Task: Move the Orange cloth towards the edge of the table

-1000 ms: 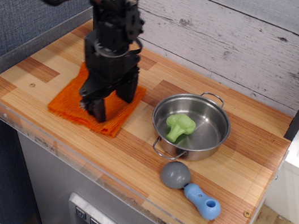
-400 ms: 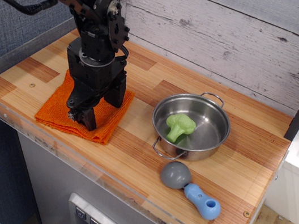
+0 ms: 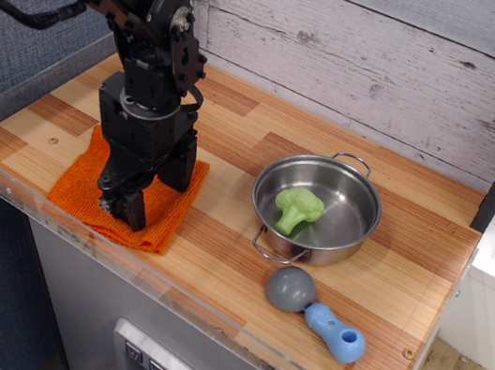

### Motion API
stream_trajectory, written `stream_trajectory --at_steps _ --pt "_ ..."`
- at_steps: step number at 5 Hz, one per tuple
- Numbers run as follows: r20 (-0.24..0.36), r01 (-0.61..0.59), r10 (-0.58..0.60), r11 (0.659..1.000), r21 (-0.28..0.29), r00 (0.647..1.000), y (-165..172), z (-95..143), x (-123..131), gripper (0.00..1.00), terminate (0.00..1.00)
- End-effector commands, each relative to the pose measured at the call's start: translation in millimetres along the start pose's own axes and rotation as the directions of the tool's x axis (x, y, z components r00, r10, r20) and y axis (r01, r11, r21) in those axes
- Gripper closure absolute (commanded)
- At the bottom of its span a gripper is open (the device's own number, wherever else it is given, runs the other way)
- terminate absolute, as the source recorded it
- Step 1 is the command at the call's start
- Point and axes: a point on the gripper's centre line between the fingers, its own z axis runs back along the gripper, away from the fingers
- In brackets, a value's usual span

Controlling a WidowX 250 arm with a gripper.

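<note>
The Orange cloth (image 3: pixel 77 196) lies flat on the wooden table (image 3: pixel 218 247) at the front left, its near edge close to the clear acrylic rim. My black gripper (image 3: pixel 122 208) points down onto the cloth's middle and presses on it, hiding much of it. The fingers look close together at the tip, but their gap and any grip on the fabric are not visible from this angle.
A steel pan (image 3: pixel 317 209) with a green broccoli toy (image 3: pixel 297 208) inside stands right of the cloth. A grey and blue toy (image 3: pixel 313 313) lies near the front edge. A plank wall runs behind; the acrylic rim (image 3: pixel 24 214) borders the front and left.
My gripper has moved toward the front left edge, and the cloth has slid with it, away from the pan and closer to the rim.
</note>
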Motion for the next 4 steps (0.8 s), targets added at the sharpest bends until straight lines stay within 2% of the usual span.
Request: stream_trajectory --at_steps 1,4 --pt "0.0 -0.003 0.003 1.0 -0.022 1.0 -1.3 13.3 -0.5 0.0 0.0" --pt "0.016 -0.023 0.023 0.999 -0.041 1.0 -6.6 19.7 3.4 0.0 0.0"
